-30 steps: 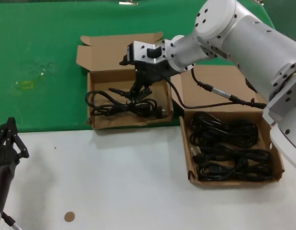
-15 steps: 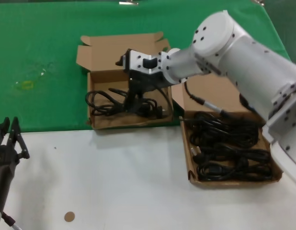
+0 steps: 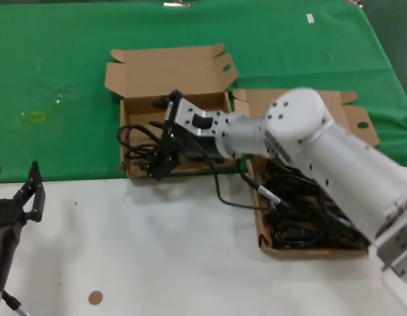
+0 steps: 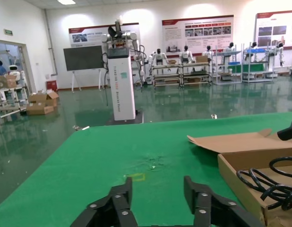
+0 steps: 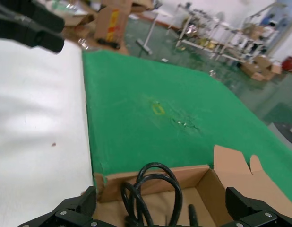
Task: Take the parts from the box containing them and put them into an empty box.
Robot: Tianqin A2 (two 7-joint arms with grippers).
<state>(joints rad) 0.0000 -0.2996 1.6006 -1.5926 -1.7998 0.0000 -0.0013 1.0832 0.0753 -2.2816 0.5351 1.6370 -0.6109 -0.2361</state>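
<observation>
The squarish cardboard box (image 3: 145, 108) stands on the green cloth with its lid folded back, and one coiled black cable (image 3: 134, 142) lies in it. My right gripper (image 3: 159, 162) is low over that box's front left part, open. In the right wrist view the cable's loop (image 5: 153, 187) lies in the tray (image 5: 205, 189) between the spread fingers of the gripper (image 5: 160, 202), and neither finger touches it. The longer box (image 3: 259, 227) on the right holds several cable bundles (image 3: 302, 236), partly hidden by my right arm. My left gripper (image 3: 16, 192) waits open at the table's left front (image 4: 158, 189).
The green cloth (image 3: 58, 59) covers the back and the white tabletop (image 3: 157, 250) lies in front. A yellow mark (image 3: 33, 117) sits on the cloth at the left. A small brown disc (image 3: 95, 297) lies near the front edge. My right arm's own wire (image 3: 233, 201) loops down between the boxes.
My right arm has swung left across the squarish box, the gripper opening wide over the cable. The left gripper's fingers now stand wider apart.
</observation>
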